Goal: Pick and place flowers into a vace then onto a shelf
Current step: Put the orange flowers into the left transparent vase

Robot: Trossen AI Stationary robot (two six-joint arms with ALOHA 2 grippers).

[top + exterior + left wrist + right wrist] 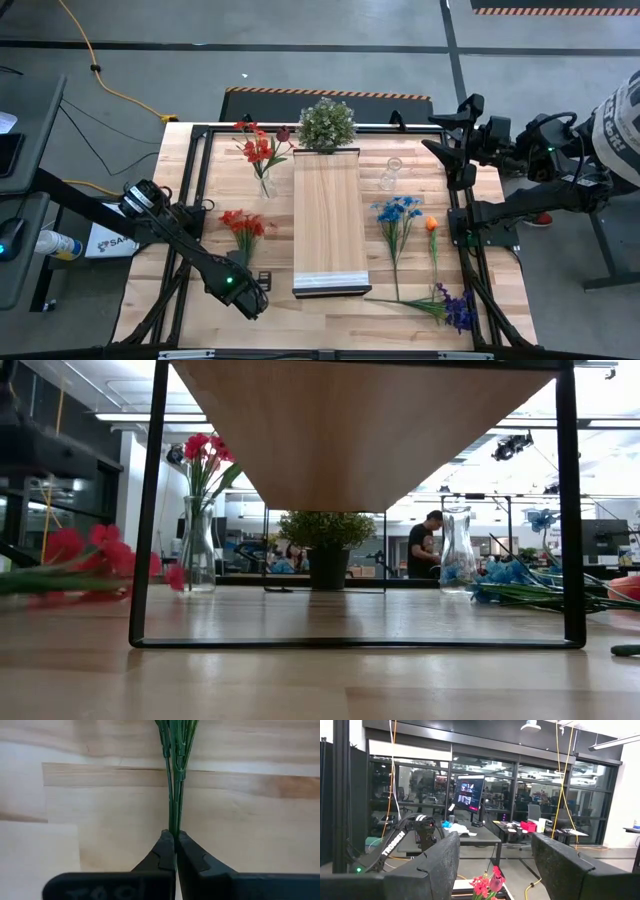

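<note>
A bunch of red flowers [243, 224] lies on the table left of the shelf [325, 215], its green stems running toward the near edge. My left gripper [248, 297] is shut on those stems [174, 780]. More red flowers stand in a glass vase [263, 160] at the far left, and an empty glass vase [390, 175] stands right of the shelf. Blue [397, 212], orange [431, 224] and purple [458, 308] flowers lie on the table at the right. My right gripper [496, 845] waits open, raised by the table's far right corner. My left gripper pinches the thin green stems [174, 827] of the red flowers, near their bare free end, between its two fingers. The fingers come from above, pointing down, and close across the stems. The stems lead off toward the blooms [85, 550]; whether these touch the table I cannot tell.
The shelf stands on a black metal frame [148, 510] in the table's middle. A bushy potted plant [326, 122] stands at its far end. The wooden tabletop [200, 320] is bare along the near edge. A person [425, 540] shows in the room behind.
</note>
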